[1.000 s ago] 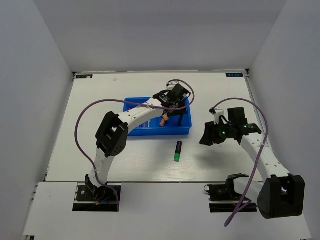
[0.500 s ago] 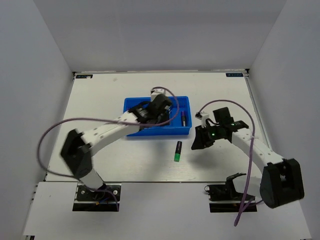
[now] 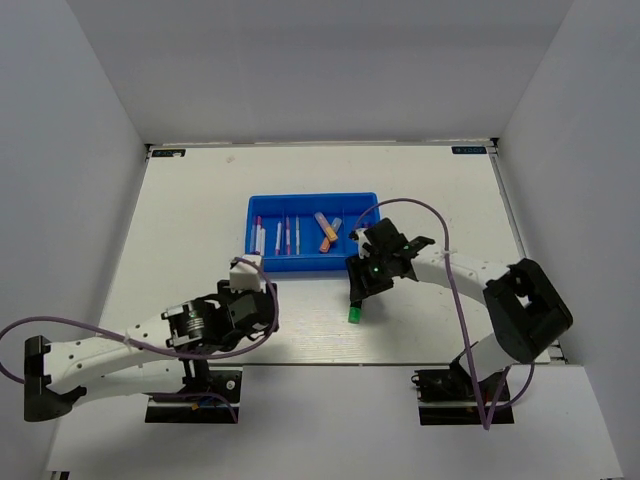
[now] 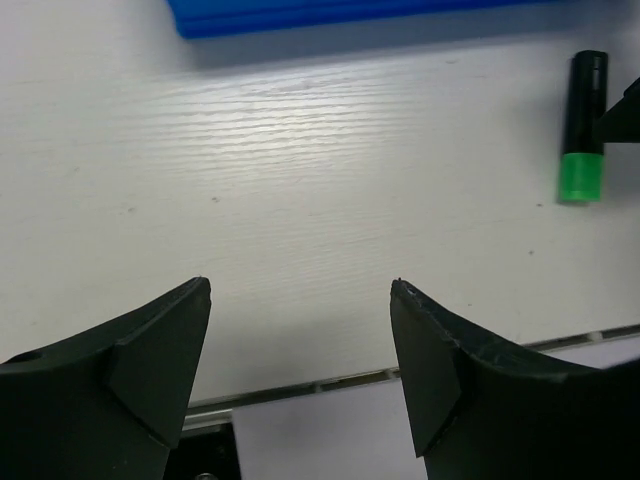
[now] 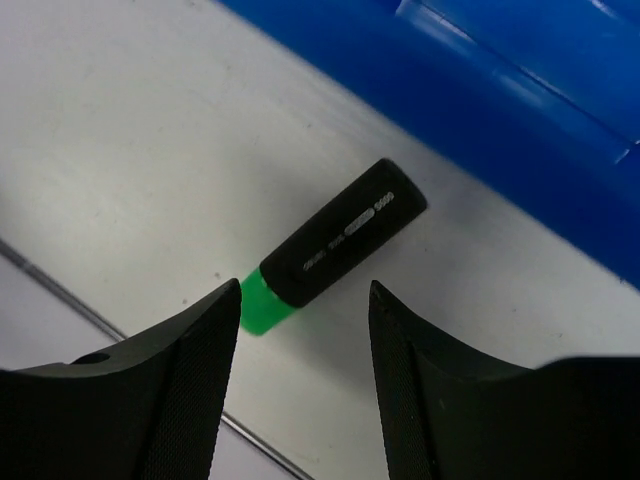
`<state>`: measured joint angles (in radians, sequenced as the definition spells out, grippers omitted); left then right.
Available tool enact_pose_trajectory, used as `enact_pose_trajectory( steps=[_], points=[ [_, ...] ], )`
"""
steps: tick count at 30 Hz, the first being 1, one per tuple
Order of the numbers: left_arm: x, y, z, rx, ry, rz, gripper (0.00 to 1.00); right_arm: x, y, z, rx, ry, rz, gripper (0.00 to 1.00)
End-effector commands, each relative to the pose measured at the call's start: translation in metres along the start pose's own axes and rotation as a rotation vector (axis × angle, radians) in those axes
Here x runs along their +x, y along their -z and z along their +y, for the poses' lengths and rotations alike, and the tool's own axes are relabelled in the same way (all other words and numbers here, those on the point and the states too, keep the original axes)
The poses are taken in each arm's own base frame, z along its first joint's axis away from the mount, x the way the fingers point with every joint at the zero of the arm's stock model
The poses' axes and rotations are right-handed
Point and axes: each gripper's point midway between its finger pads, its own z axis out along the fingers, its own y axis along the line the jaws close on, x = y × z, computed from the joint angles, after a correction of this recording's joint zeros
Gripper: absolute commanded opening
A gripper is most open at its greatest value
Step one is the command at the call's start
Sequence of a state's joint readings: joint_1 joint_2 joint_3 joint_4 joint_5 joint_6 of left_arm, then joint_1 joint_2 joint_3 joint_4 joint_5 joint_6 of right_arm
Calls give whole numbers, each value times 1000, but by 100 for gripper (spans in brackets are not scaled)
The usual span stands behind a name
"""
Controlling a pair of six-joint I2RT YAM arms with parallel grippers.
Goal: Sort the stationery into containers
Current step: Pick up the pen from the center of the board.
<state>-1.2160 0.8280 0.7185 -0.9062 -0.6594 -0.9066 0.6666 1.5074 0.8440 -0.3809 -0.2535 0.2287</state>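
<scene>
A green and black highlighter [image 3: 355, 306] lies on the table just in front of the blue tray [image 3: 366, 262]. It also shows in the right wrist view [image 5: 330, 245] and at the top right of the left wrist view [image 4: 582, 125]. My right gripper [image 3: 362, 285] is open, low over the highlighter, with nothing between its fingers [image 5: 180, 370]. My left gripper [image 3: 262, 312] is open and empty near the table's front edge, left of the highlighter. The tray holds thin pens [image 3: 280, 236] and two chunky highlighters [image 3: 326, 232].
The tray's front wall [image 5: 520, 190] runs just behind the green highlighter. The table's front edge [image 4: 330, 382] lies right under my left gripper. White walls stand on three sides.
My left arm has pulled back from the tray to the table's front edge. My right gripper has moved left and down onto the green highlighter. The tray's contents now show.
</scene>
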Motion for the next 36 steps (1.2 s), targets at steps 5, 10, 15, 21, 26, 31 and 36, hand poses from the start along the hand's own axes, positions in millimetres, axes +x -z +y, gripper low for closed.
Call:
enact_pose_trajectory(
  steps=[5,10,15,21,26,31,36],
  points=[
    [-1,11,34,-83,66,-64,82,-20,-23,-13,210,-50,-34,58],
    [2,11,38,-95,54,-54,82,-6,-34,-22,303,-18,-23,53],
    [5,12,42,-90,66,-55,82,22,-39,-34,364,23,42,41],
    [5,14,44,-74,84,-67,82,46,-31,-31,338,95,63,13],
    [3,13,42,-76,64,-65,82,42,-15,-2,209,169,51,4],
    [-1,12,31,-61,46,-61,82,21,8,31,97,239,-19,2],
    [-3,10,25,-60,34,-55,82,-12,32,43,93,276,-124,2]
  ],
)
